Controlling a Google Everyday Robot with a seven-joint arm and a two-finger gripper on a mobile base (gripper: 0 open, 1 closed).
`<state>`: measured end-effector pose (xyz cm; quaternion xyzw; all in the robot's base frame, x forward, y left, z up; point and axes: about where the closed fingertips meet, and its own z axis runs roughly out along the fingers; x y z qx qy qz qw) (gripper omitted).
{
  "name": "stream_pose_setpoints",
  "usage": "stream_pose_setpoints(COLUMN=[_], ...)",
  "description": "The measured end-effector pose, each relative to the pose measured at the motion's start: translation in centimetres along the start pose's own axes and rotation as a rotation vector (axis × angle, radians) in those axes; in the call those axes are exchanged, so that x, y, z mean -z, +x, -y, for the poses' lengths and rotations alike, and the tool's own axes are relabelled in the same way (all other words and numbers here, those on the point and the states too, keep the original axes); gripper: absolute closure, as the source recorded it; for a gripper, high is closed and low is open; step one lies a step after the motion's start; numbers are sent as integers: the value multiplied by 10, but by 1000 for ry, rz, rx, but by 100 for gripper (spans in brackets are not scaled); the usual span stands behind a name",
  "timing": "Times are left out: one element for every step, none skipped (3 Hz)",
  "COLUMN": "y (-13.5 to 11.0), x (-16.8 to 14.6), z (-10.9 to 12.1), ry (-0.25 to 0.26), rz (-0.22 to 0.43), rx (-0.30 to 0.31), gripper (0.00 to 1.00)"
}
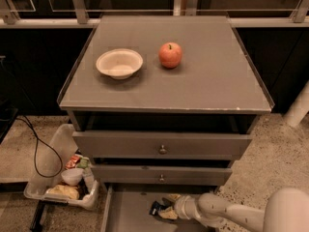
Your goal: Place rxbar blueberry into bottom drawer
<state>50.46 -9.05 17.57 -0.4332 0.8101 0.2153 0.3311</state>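
Observation:
The rxbar blueberry (156, 208), a small dark wrapper, lies on the floor of the pulled-out bottom drawer (126, 216), right at my fingertips. My gripper (167, 207) reaches in from the lower right, low inside the drawer. Its fingers look spread apart, with one above and one below the bar's right end. I cannot tell whether they still touch the bar.
A red apple (170, 54) and a white bowl (119, 63) sit on the cabinet top (203, 81). The two upper drawers (162, 146) stand slightly open. A clear bin (60, 182) of snacks stands on the floor at left, with a black cable beside it.

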Motion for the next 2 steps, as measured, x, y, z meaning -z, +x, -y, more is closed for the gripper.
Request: stream_pose_setpoints(y=[0, 0], x=[0, 0], z=[0, 0], ry=[0, 0], rz=[0, 0], rx=[0, 0], gripper=[0, 0])
